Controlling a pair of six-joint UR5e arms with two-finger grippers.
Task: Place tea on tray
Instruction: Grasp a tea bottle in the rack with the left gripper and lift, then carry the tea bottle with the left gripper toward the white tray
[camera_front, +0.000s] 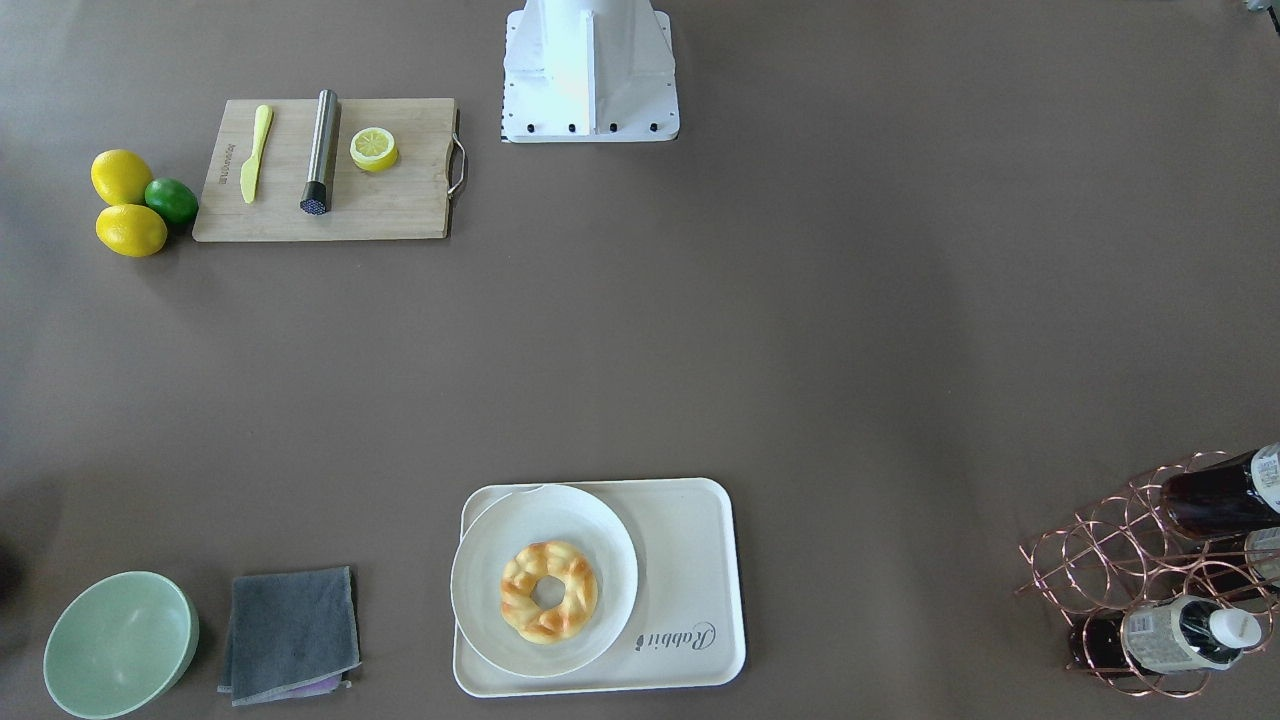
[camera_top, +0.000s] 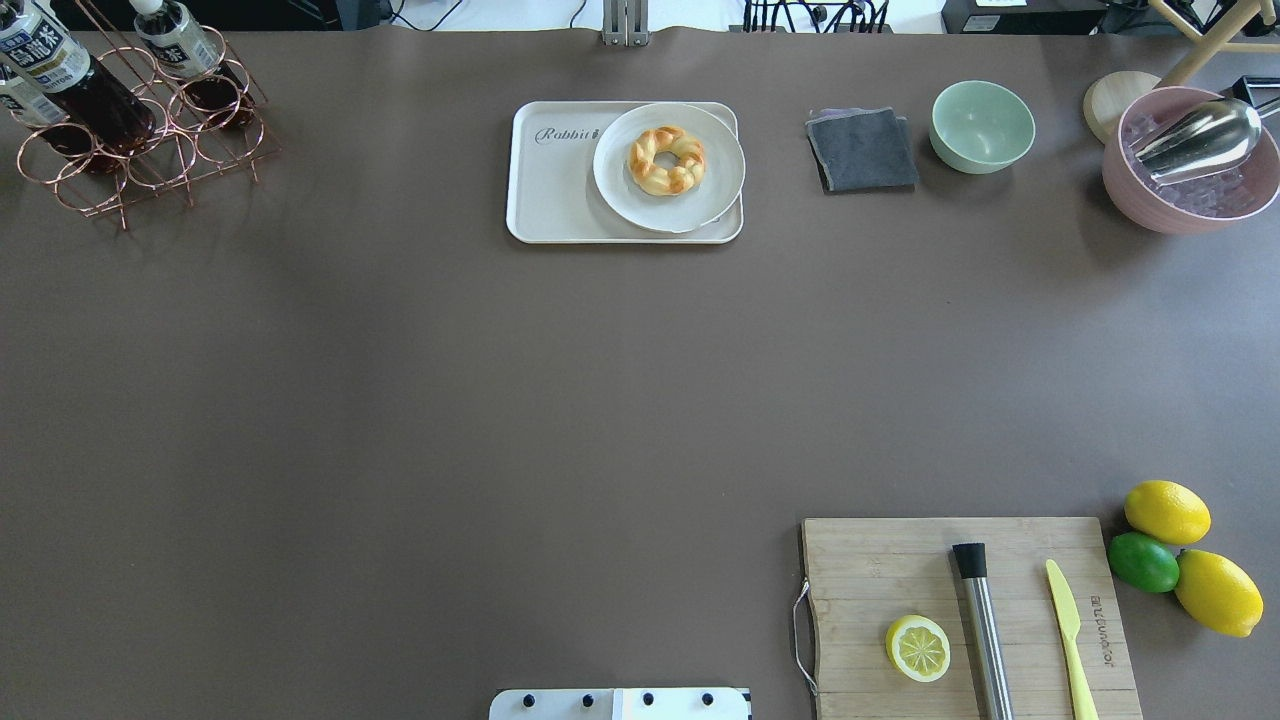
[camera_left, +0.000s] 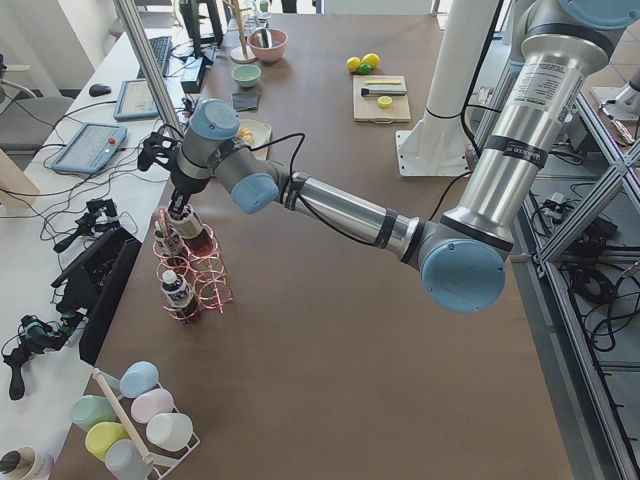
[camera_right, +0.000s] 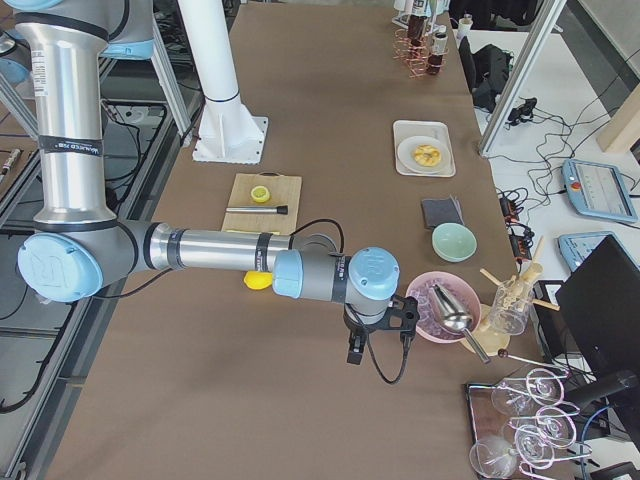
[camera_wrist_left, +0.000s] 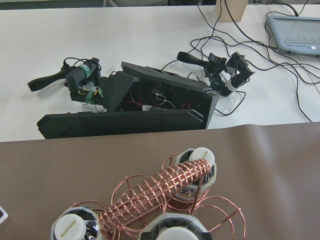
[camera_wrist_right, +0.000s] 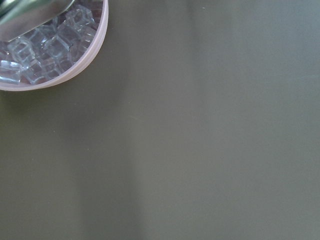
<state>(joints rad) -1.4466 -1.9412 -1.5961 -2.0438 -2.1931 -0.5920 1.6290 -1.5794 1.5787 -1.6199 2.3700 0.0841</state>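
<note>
L gripper (camera_left: 181, 207) at tea (camera_top: 85, 95) in rack (camera_wrist_left: 150, 192); transfer to tray (camera_top: 556, 190) pending.

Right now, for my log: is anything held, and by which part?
Cannot tell: left end effector is at a tea cap; right end effector shows nothing.
</note>
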